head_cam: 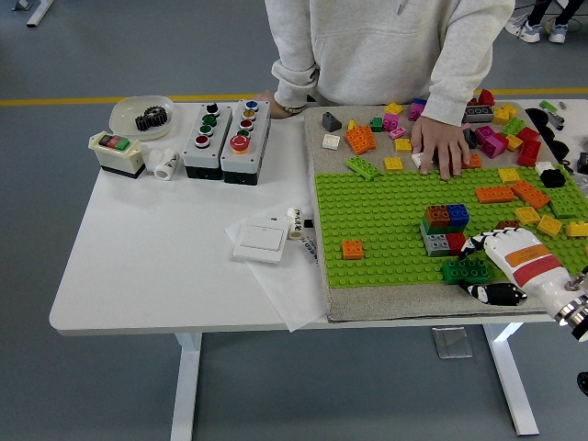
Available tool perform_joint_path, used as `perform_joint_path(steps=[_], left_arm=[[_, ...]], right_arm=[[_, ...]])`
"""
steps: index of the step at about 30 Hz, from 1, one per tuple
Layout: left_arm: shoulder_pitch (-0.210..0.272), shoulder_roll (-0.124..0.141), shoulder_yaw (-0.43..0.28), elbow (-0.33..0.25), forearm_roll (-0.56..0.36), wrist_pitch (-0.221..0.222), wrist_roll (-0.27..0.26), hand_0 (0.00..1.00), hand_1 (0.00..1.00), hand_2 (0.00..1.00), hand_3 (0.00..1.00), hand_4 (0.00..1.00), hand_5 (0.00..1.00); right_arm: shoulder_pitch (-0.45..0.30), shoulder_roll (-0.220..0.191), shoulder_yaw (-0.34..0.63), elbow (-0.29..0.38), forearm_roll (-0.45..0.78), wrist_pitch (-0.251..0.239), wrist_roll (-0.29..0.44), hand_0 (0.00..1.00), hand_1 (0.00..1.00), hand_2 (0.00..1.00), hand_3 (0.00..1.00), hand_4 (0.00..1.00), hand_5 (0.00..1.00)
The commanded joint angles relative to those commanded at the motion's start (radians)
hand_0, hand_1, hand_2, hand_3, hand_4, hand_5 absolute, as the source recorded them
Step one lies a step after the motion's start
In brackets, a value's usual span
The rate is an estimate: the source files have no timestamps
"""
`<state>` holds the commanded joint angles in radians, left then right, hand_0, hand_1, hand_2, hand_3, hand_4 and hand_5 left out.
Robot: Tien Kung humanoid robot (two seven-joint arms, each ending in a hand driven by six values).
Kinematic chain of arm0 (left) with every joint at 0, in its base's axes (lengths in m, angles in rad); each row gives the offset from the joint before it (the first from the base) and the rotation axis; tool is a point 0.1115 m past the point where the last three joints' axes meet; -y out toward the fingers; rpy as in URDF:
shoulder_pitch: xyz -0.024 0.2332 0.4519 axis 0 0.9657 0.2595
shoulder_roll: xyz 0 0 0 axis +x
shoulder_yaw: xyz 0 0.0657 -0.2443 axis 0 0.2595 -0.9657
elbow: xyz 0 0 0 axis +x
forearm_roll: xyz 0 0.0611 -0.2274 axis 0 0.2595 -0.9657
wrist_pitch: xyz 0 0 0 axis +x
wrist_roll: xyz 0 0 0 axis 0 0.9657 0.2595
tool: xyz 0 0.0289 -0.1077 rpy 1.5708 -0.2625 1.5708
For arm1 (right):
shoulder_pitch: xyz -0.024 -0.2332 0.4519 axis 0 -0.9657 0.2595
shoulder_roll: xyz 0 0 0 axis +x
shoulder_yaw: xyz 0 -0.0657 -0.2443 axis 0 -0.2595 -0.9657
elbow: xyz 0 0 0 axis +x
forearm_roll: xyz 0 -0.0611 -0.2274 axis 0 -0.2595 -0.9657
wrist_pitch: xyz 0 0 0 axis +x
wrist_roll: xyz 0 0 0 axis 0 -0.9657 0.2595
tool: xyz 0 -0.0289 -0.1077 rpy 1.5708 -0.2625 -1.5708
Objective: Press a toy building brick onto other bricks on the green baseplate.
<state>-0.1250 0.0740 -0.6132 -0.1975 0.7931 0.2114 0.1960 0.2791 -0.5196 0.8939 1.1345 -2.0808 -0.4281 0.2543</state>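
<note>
Right robot hand (496,266) comes in at the lower right corner, low over the green baseplate (386,220), its fingers (491,292) curled around a dark green brick (466,270) at the plate's near edge. That brick sits just in front of a small stack (444,230): brown and blue bricks on top, grey and red below. 1 orange brick (352,249) stands alone, well apart to the left. On the far side of the counter (156,257), a person's hand (440,143) lies flat among loose coloured bricks. 2 button boxes (226,140) sit far left, a white switch (263,241) nearer the plate.
</note>
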Motion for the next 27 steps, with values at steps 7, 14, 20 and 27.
perform_joint_path(steps=[7, 14, 20, 27], left_arm=[[0.0, 0.0, -0.001, 0.0, 0.003, 0.0, 0.001, 0.742, 0.743, 0.75, 0.611, 0.674, 0.624], [0.001, 0.001, -0.003, 0.0, 0.007, 0.0, 0.002, 0.742, 0.744, 0.75, 0.61, 0.673, 0.625], [0.003, 0.001, -0.007, -0.001, 0.014, 0.0, 0.005, 0.742, 0.744, 0.75, 0.609, 0.674, 0.625], [0.004, 0.002, -0.012, -0.001, 0.024, -0.001, 0.009, 0.741, 0.744, 0.75, 0.609, 0.673, 0.624]], right_arm=[[0.004, 0.001, -0.002, -0.006, 0.006, 0.008, 0.001, 0.553, 0.54, 0.551, 0.541, 0.834, 0.306], [0.003, 0.0, -0.005, -0.008, 0.012, 0.004, 0.008, 0.537, 0.524, 0.539, 0.531, 0.814, 0.326], [0.003, 0.0, -0.008, -0.008, 0.031, -0.008, 0.017, 0.517, 0.495, 0.53, 0.519, 0.789, 0.398], [0.001, -0.004, -0.01, -0.012, 0.051, -0.017, 0.03, 0.501, 0.477, 0.522, 0.514, 0.768, 0.429]])
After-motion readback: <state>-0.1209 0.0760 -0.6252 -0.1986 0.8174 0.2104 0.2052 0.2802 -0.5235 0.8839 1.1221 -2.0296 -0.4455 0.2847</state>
